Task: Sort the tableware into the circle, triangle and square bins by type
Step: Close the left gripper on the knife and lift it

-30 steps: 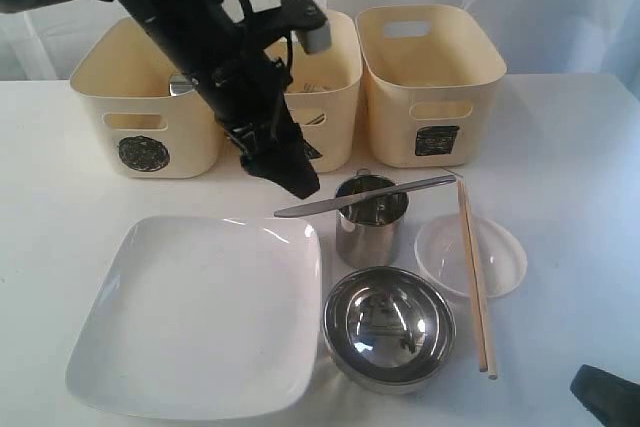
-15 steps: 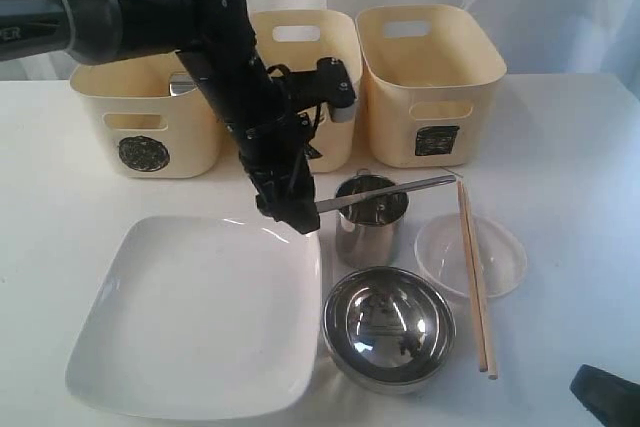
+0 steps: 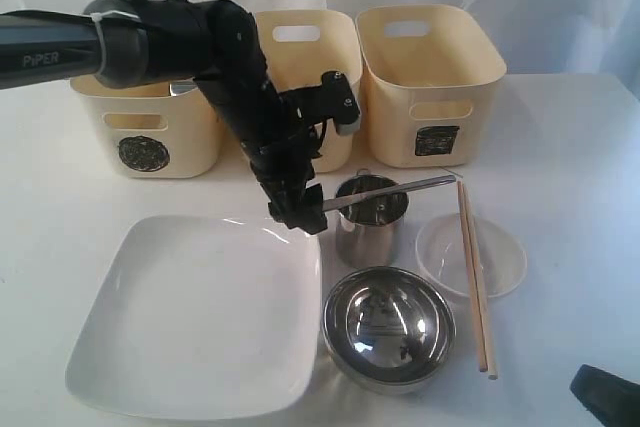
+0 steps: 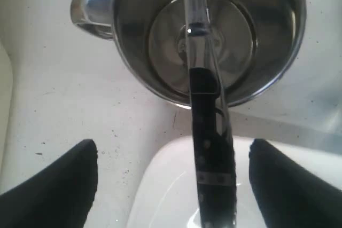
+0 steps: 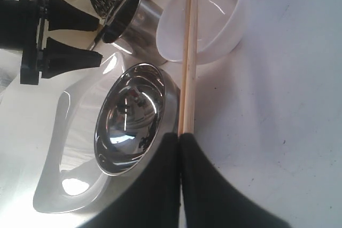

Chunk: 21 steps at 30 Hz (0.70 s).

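Observation:
A steel knife [image 3: 390, 190] lies across the rim of a steel cup [image 3: 368, 222]. Its near end reaches over the corner of the large white square plate [image 3: 200, 312]. My left gripper [image 3: 300, 212] hangs open at that end. In the left wrist view the knife [image 4: 209, 132] runs between the two fingers [image 4: 53, 185], touching neither, with the cup [image 4: 160, 41] beyond. The steel bowl [image 3: 388, 325], clear dish [image 3: 500, 257] and chopsticks [image 3: 475, 277] lie to the right. My right gripper [image 5: 179, 134] is shut and empty, by the chopsticks' [image 5: 188, 52] end and the bowl [image 5: 133, 116].
Three cream bins stand along the back: left [image 3: 140, 117] with a round label and something steel inside, middle [image 3: 335, 47], right [image 3: 430, 77]. The left arm crosses in front of the middle bin. The right gripper [image 3: 605, 392] sits at the front right corner.
The left arm has swung down and a little right, bringing its open fingers to the knife's end at the plate's corner. The tableware and the right gripper have not moved.

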Available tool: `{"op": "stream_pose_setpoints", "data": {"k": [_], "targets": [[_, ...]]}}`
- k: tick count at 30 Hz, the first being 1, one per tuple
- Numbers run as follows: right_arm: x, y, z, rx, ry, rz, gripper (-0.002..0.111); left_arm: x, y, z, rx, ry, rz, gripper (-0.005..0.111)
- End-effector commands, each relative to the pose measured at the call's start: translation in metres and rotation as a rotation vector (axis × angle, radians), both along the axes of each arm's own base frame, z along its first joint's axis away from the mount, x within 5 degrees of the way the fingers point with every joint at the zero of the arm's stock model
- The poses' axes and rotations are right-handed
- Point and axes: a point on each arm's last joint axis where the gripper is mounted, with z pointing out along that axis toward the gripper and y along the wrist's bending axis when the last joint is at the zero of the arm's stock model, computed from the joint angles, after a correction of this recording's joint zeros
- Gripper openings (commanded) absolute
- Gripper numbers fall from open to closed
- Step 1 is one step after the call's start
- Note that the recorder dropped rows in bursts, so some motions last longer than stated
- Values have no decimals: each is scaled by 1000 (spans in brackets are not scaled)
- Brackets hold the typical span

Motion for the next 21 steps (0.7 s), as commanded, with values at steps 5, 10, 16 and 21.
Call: {"op": "stream_pose_setpoints", "data": {"k": [5,10,16,21], "targets": [[0,0,-1,-2,-5,1,0,-1,-3,-4,-2,13,-7,79],[0,0,-1,-2,-5,1,0,0,-4,-9,1,25,-5,79],[0,0,-1,-2,-5,1,0,-1,-5,-9,-12,42,-1,79],[0,0,-1,-2,-5,1,0,-1,-5,-9,-12,42,-1,65]]}}
